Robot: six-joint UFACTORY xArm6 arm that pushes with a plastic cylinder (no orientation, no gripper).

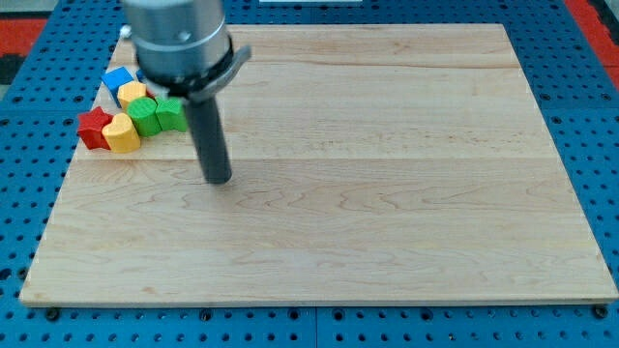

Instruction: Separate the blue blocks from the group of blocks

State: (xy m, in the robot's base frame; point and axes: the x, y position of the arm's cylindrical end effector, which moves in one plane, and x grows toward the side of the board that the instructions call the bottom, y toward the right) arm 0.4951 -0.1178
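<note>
A group of blocks sits at the view's upper left of the wooden board [387, 193]. A blue cube [118, 78] is at the group's top left. Below it lies a yellow block [132, 94]. Two green blocks [146, 115] [170, 114] lie side by side under it. A red star [94, 127] and a yellow heart [122, 133] sit at the group's lower left. My tip [220, 179] rests on the board to the lower right of the group, apart from the right green block. The arm's body hides whatever lies behind it.
The board lies on a blue pegboard table [590, 116]. A red area [595, 14] shows at the view's top right corner.
</note>
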